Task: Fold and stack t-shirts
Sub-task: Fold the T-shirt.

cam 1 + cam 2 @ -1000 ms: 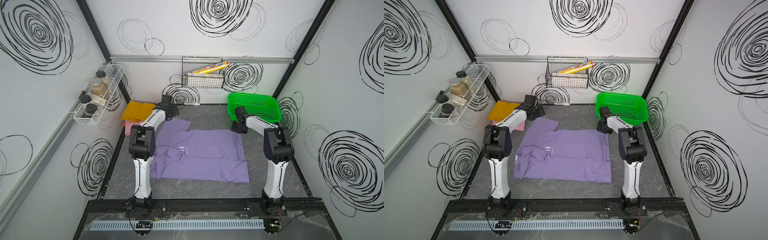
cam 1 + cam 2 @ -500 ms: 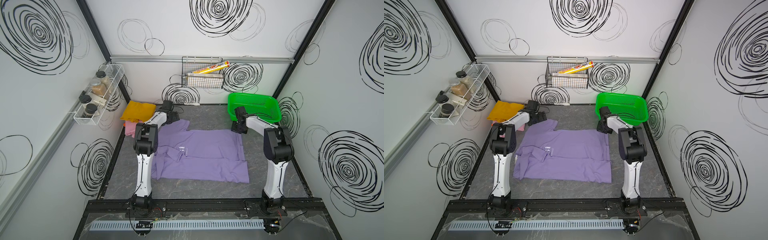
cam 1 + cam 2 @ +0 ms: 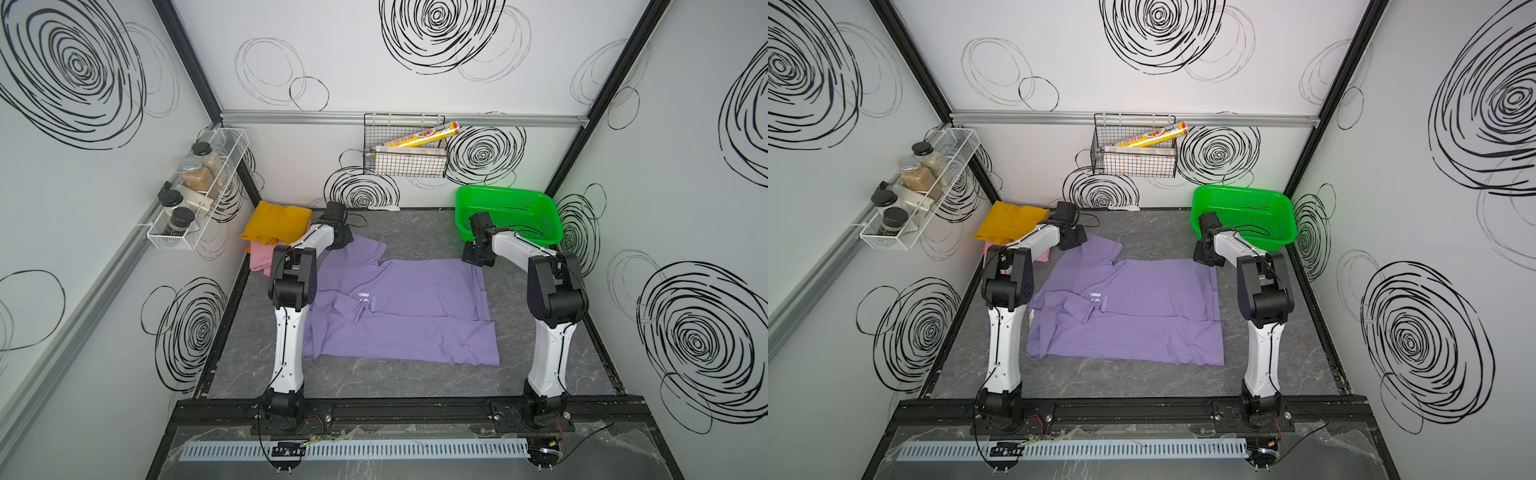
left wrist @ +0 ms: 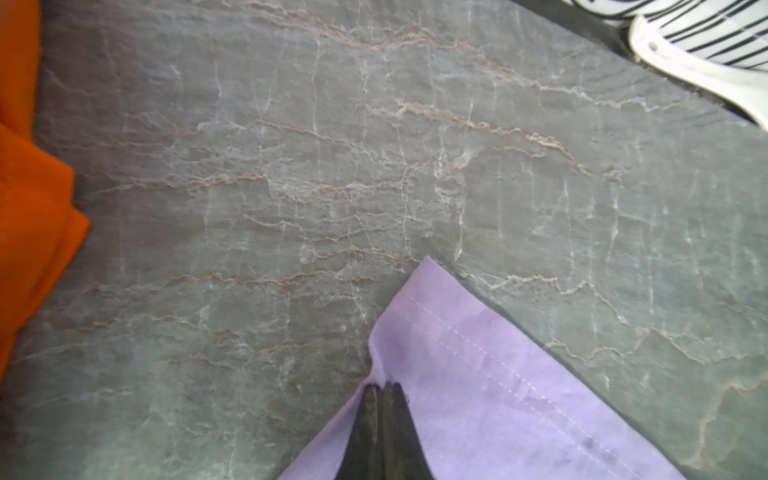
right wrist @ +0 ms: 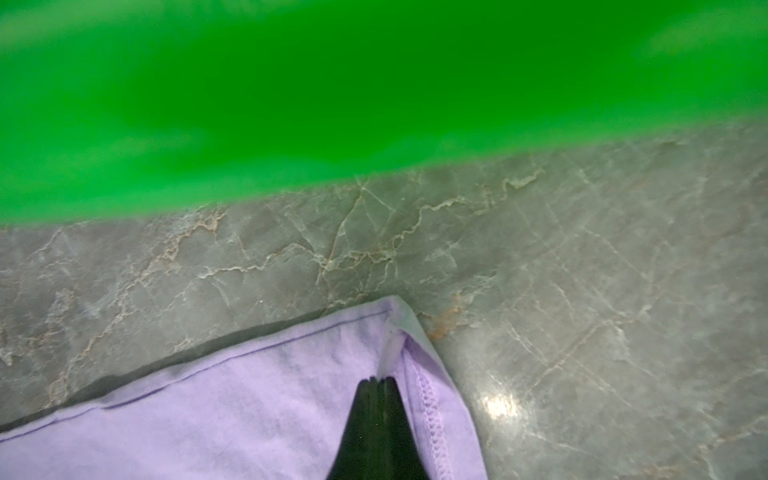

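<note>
We judge the task to be about two thirds done. The yellow shirt (image 3: pixel 276 222) lies folded on the pink shirt (image 3: pixel 259 259) in the far left corner of the table (image 3: pixel 415 228), and that is the stack. We see no shirt in the green basket (image 3: pixel 498 190) at the far right.

The purple shirt (image 3: pixel 399 316) is the one in hand. It lies spread across the middle of the table with its lettering up, collar to the left and hem to the right. It is rumpled around the collar and the near left sleeve.

The left gripper (image 4: pixel 382 388) has its jaws pressed together on the edge of the far left sleeve, where the cloth puckers at the tips. The right gripper (image 5: pixel 377 380) has its jaws closed on the far right hem corner, just in front of the basket, with a small ridge of cloth pinched between them.

What is left, as we see it, is every fold of this shirt but the near side's, and then its place on the stack.
</note>
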Tool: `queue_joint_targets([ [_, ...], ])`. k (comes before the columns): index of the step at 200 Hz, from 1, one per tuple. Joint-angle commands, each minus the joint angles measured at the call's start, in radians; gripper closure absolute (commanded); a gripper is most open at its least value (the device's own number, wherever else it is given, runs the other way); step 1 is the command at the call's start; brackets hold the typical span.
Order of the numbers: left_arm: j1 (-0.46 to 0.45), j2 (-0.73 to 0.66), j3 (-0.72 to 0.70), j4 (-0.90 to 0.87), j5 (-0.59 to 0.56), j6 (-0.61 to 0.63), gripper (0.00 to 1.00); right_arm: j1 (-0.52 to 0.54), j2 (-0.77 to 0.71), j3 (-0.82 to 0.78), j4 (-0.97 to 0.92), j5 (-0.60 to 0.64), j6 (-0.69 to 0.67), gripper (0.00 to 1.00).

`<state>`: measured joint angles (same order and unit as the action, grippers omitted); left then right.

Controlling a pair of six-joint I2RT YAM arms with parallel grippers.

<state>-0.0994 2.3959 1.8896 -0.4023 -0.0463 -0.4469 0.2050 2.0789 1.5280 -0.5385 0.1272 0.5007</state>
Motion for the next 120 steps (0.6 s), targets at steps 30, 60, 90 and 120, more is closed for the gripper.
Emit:
queue_joint_targets([
  [30, -0.013, -0.115, 0.01, -0.018, -0.02, 0.001, 1.0, -0.006, -0.009, 0.03, -0.027, -0.005, -0.043, 1.0],
  [60, -0.023, -0.179, -0.002, -0.025, -0.034, -0.001, 1.0, -0.006, -0.039, 0.031, -0.038, 0.0, -0.055, 1.0],
  [90, -0.033, -0.24, -0.044, -0.03, -0.048, -0.003, 1.0, -0.006, -0.067, 0.026, -0.049, 0.001, -0.063, 1.0],
  [120, -0.04, -0.32, -0.138, -0.02, -0.056, -0.006, 1.0, -0.006, -0.109, 0.014, -0.076, 0.003, -0.072, 1.0],
])
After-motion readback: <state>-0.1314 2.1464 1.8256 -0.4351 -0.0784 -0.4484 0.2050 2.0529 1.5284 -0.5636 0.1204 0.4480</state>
